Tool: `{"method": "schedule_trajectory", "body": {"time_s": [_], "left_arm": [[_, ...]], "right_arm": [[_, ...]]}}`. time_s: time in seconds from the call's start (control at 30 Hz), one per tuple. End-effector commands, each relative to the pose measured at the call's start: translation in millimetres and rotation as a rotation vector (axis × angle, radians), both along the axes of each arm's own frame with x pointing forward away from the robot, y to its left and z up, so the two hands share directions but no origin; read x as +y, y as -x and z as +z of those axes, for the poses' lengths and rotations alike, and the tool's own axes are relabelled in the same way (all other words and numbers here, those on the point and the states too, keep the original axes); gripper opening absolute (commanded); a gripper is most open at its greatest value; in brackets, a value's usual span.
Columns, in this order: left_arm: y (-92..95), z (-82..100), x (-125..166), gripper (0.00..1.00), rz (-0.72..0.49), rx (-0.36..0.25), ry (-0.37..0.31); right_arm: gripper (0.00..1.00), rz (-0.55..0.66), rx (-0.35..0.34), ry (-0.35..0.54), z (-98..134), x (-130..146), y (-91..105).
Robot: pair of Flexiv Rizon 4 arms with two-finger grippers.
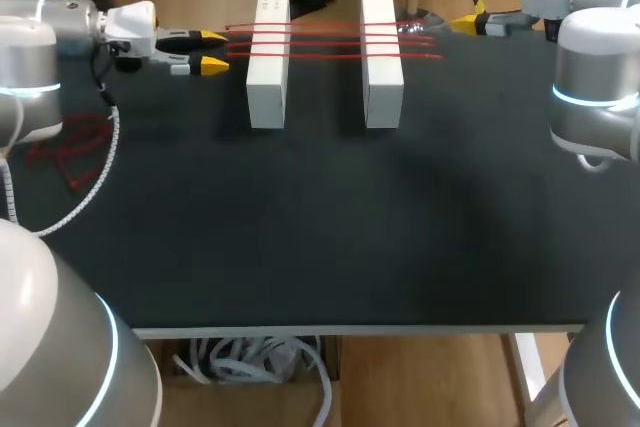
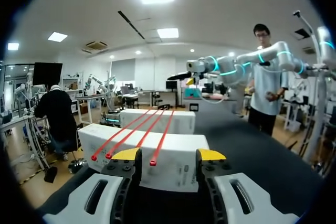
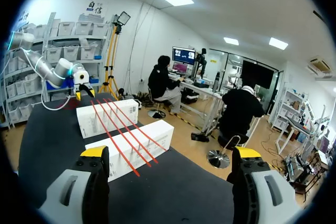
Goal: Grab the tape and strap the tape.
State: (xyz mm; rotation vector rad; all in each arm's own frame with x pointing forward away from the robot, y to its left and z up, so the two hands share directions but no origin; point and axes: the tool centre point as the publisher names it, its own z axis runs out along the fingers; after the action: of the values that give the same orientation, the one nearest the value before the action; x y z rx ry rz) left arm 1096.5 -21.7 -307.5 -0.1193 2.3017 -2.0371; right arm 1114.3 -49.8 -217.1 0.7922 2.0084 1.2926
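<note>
Since nothing is grabbed yet, my left end effector [image 1: 210,51], standing open, sits at nine o'clock of the red straps [image 1: 330,40]; next, pinch one end.

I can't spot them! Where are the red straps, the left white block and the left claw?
red straps [image 1: 325,35], head view, middle of the strands.
left white block [image 1: 268,67], head view, its top face.
left gripper [image 1: 213,50], head view, between its yellow tips.
</note>
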Motion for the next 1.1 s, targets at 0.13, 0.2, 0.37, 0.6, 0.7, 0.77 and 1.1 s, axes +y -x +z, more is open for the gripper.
{"method": "schedule_trajectory", "body": {"time_s": [0.13,0.2,0.37,0.6,0.7,0.77,1.1], "left_arm": [[-9.6,-9.9,-0.9,0.4,-0.025,0.005,0.013],[-10.1,-11.4,-0.9,0.38,-0.027,0.006,0.014],[-10.0,-13.6,-1.1,0.36,-0.032,0.01,0.016],[-10.2,-16.6,-3.8,0.31,-0.04,0.015,0.018],[-10.6,-17.3,-4.3,0.29,-0.042,0.016,0.018],[-11.0,-17.9,-4.6,0.29,-0.044,0.018,0.019],[-14.6,-20.9,-6.1,0.28,-0.043,0.022,0.022]], "right_arm": [[1.0,0.001,0.001,0.001,0.2,-0.2,-0.1],[1.0,0.001,0.001,0.001,0.2,-0.2,-0.1],[1.0,0.001,0.001,0.001,0.2,-0.2,-0.1],[1.0,0.001,0.001,0.001,0.2,-0.2,-0.1],[1.0,0.001,0.001,0.001,0.2,-0.2,-0.1],[1.0,0.001,0.001,0.001,0.2,-0.2,-0.1],[1.0,0.001,0.001,0.001,0.2,-0.2,-0.1]]}}
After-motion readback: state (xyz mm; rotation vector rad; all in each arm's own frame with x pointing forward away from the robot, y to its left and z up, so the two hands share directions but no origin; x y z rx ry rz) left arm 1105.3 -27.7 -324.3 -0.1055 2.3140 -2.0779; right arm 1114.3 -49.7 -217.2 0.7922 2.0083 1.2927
